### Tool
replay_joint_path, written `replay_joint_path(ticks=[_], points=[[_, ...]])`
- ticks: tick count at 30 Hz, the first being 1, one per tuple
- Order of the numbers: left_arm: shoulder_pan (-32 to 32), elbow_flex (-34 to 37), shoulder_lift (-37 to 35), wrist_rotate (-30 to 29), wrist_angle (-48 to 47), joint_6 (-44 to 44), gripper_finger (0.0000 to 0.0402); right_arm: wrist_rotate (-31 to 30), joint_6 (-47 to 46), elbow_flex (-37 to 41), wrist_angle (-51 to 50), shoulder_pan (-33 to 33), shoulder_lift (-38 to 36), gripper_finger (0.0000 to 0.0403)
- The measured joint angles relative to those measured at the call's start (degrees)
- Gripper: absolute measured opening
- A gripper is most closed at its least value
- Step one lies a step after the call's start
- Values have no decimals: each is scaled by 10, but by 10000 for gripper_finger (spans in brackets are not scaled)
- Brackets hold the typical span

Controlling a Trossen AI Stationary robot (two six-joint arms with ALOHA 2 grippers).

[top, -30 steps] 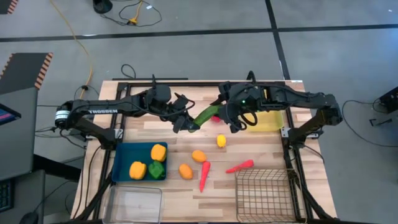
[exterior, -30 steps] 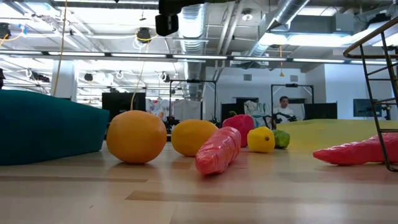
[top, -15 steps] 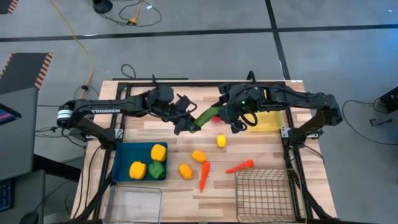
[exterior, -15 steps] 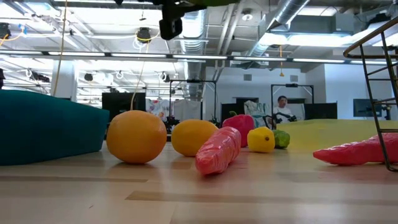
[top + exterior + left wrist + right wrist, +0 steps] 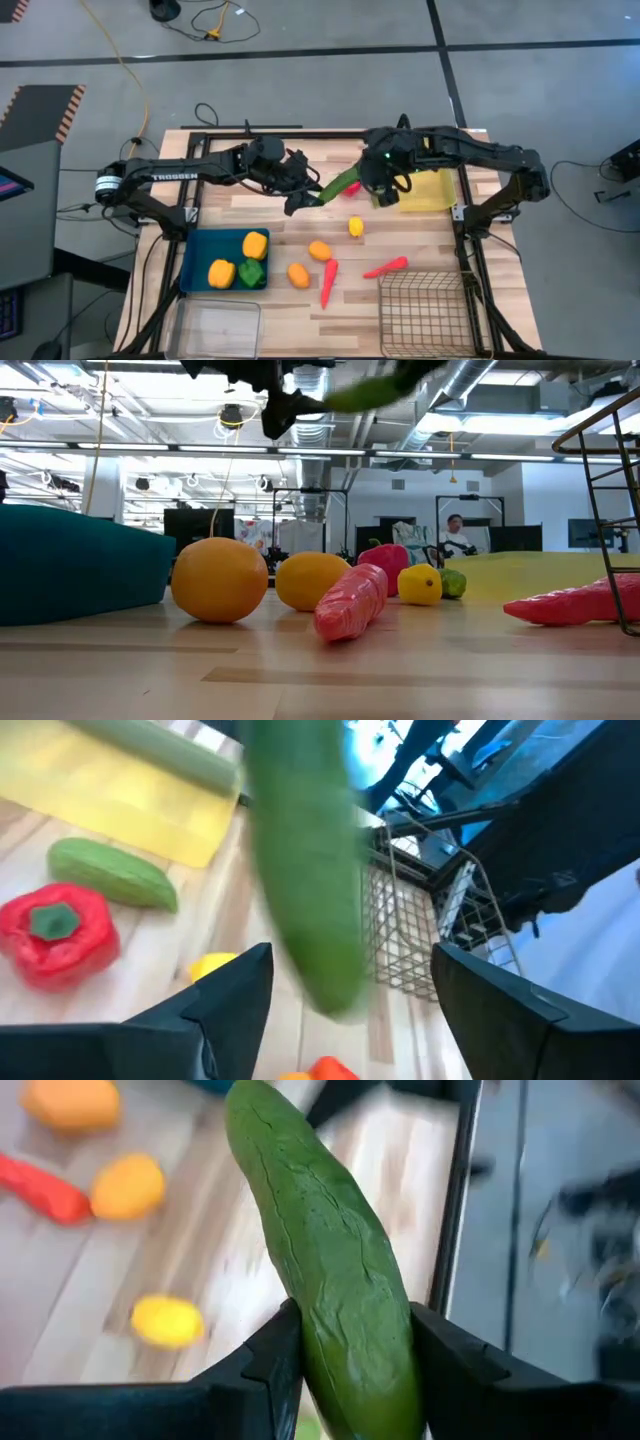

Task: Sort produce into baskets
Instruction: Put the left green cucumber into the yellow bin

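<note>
A green cucumber (image 5: 341, 186) hangs in the air over the table's far middle, between my two grippers. My right gripper (image 5: 372, 186) is shut on its right end. My left gripper (image 5: 303, 199) is open at its left end; in the left wrist view the cucumber's tip (image 5: 322, 970) stands between the spread fingers (image 5: 235, 995) with a gap on each side. The cucumber shows blurred at the top of the low view (image 5: 372, 390). A second cucumber (image 5: 112, 874) and a red pepper (image 5: 56, 934) lie on the table beside the yellow tray (image 5: 432, 190). My right gripper pinches the cucumber between its two fingers (image 5: 275, 1365), on the cucumber's sides near its right end (image 5: 352, 1345). The fingers come from the table's right side and lie across it. The cucumber is lifted clear of the table and juts out past the fingers toward my left gripper.
The blue tray (image 5: 196, 262) at the near left holds two yellow peppers and a green one. The clear bin (image 5: 215, 328) and wire basket (image 5: 424, 312) stand at the near edge. A lemon (image 5: 355, 227), two orange fruits (image 5: 319, 250) and two carrots (image 5: 328, 282) lie mid-table.
My right gripper has gone a little toward the table's right edge with the cucumber, and its arm has swung toward the far edge. The cucumber has shifted the same way. In the low view it has come down into sight, blurred.
</note>
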State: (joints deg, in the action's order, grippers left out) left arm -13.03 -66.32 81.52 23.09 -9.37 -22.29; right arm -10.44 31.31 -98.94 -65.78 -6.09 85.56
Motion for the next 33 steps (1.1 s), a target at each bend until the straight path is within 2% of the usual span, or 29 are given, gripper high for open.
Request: replay_joint_path(ticks=[9, 14, 18, 24, 33], points=[[-19, 0, 0, -40, -80, 26, 257, -2, -86, 0, -163, -124, 0, 181], [-16, 0, 0, -65, -103, 73, 257, -1, -132, 0, -221, -207, 0, 181], [-15, 0, 0, -74, -111, 98, 257, 0, -154, 23, -223, -265, 0, 181], [-15, 0, 0, -74, -114, 98, 257, 0, -150, 109, -222, -340, -2, 182], [-15, 0, 0, -75, -113, 103, 256, -2, -150, 211, -183, -421, -2, 190]])
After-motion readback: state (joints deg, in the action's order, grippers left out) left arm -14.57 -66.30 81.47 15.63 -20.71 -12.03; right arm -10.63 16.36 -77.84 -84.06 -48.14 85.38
